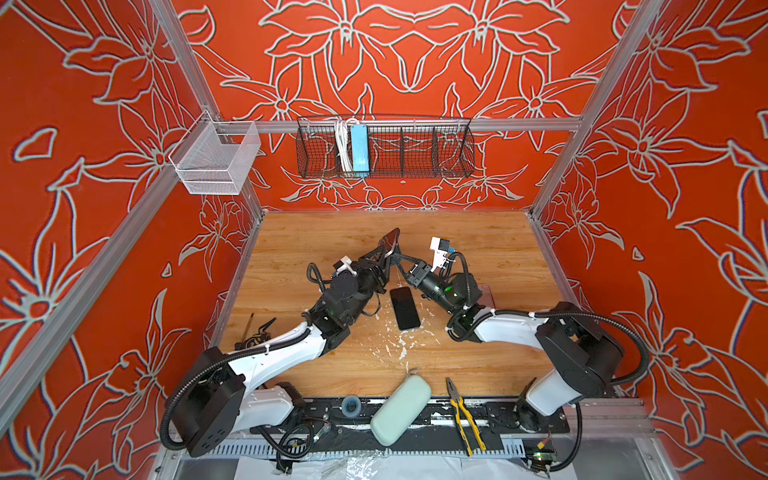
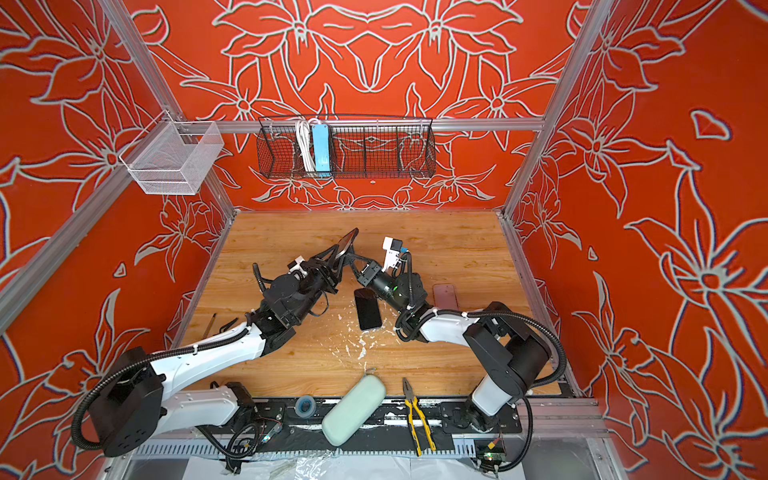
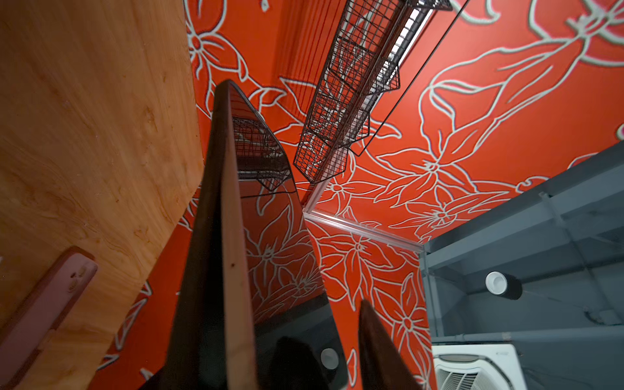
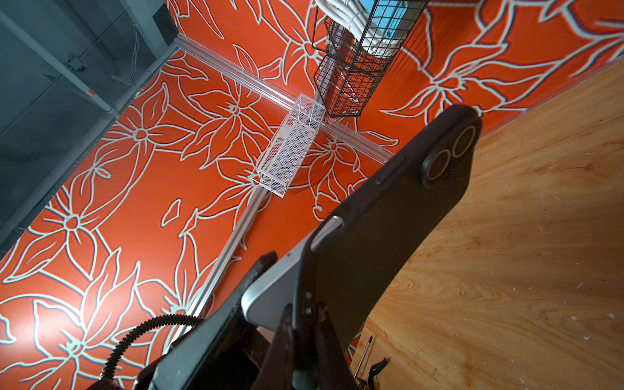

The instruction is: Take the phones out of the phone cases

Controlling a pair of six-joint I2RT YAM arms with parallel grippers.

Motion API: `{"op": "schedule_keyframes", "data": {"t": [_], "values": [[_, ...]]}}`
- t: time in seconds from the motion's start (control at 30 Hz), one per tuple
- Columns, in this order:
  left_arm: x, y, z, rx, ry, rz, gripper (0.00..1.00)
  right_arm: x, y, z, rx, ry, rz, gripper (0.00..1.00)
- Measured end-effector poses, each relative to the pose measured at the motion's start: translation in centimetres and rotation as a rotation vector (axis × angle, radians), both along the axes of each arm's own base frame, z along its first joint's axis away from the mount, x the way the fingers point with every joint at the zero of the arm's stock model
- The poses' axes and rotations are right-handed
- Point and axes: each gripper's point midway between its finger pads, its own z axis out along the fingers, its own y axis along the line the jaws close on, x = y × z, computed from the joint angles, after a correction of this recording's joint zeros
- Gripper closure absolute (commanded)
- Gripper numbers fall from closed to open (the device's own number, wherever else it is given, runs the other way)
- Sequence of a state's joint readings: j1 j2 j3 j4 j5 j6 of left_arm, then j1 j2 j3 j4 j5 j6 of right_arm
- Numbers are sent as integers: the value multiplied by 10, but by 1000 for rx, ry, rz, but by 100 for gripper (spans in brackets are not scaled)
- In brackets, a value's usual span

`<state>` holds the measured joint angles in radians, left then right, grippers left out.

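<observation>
**Both arms meet over mid-table.** Above the middle of my wooden table [image 1: 490, 353], the phone case [image 4: 388, 219], black, hangs clear of the wood and tilted on end. The right gripper [image 1: 400, 257] has its fingers pinched together on the case's lower edge. In the right wrist view the silver corner of the phone [image 4: 270, 300] pokes out of the case there, while the camera end sits inside it.

The left gripper [image 1: 383, 254] comes in from the opposite side with fingers apart. In the left wrist view one finger [image 3: 374, 344] stands off the glass, red wall showing between.

Flat on the table right under the pair lies a second dark phone [image 1: 404, 307], amid white flecks [image 1: 401, 347]. A pink case [image 2: 444, 296] lies just beyond the right arm, which hides part of it from me.

Along the front edge are a pale green pouch [image 1: 401, 409], yellow-handled pliers [image 1: 463, 415] and a tape roll [image 1: 350, 405]. On the back wall a black wire basket [image 1: 415, 166] holds a blue power strip [image 1: 359, 147]. A white mesh basket [image 1: 216, 160] hangs at the left.
</observation>
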<state>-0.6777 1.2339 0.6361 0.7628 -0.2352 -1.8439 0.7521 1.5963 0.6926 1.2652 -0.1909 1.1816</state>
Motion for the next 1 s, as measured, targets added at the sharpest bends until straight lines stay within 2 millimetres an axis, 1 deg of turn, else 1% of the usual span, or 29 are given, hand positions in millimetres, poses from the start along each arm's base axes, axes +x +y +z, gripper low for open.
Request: {"op": "schedule_keyframes", "data": {"t": [0.03,0.13,0.3,0.57,0.8,0.87,1.0], "values": [[0,0,2,-2,-5,-2,47,0,0,0,-1,1,-1,100],[-1,-2,9,-9,-19,-14,41,1,0,-1,-4,4,-5,100],[-1,-2,14,-5,-31,-23,28,2,-1,-2,-3,7,-12,100],[-4,-8,10,11,-22,-66,14,5,-7,-13,-13,34,-49,100],[-6,-13,12,22,-30,-95,0,5,-12,-17,-16,52,-71,100],[-6,-14,13,26,-32,-102,3,5,-14,-17,-9,59,-76,100],[-8,-17,11,35,-32,-121,3,7,-17,-18,7,72,-92,100]]}}
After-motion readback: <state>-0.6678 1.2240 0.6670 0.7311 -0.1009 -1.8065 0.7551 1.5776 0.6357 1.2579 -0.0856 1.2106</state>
